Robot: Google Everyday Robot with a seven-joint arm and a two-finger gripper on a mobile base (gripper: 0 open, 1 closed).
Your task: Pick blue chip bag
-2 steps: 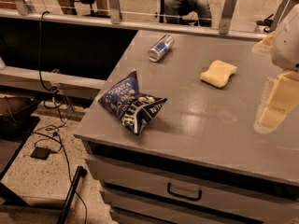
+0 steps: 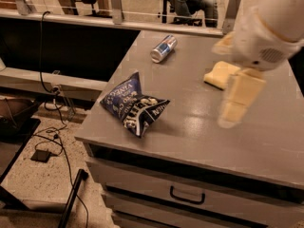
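The blue chip bag [image 2: 134, 106], crumpled dark navy foil with white lettering and a pale picture patch, lies on the grey cabinet top [image 2: 190, 132] near its front left corner. My gripper [image 2: 237, 99] hangs over the right part of the top, well to the right of the bag and above it, with nothing seen in it. It stands just in front of the pale yellow sponge [image 2: 219, 74] and covers part of it.
A silver-and-blue drink can [image 2: 164, 48] lies on its side at the back of the top. The cabinet has drawers with a dark handle [image 2: 187, 196]. Cables and a black pole lie on the floor at the left. A railing runs behind.
My arm and gripper have moved left and further over the top, toward the bag. The bag, can and sponge have stayed in place.
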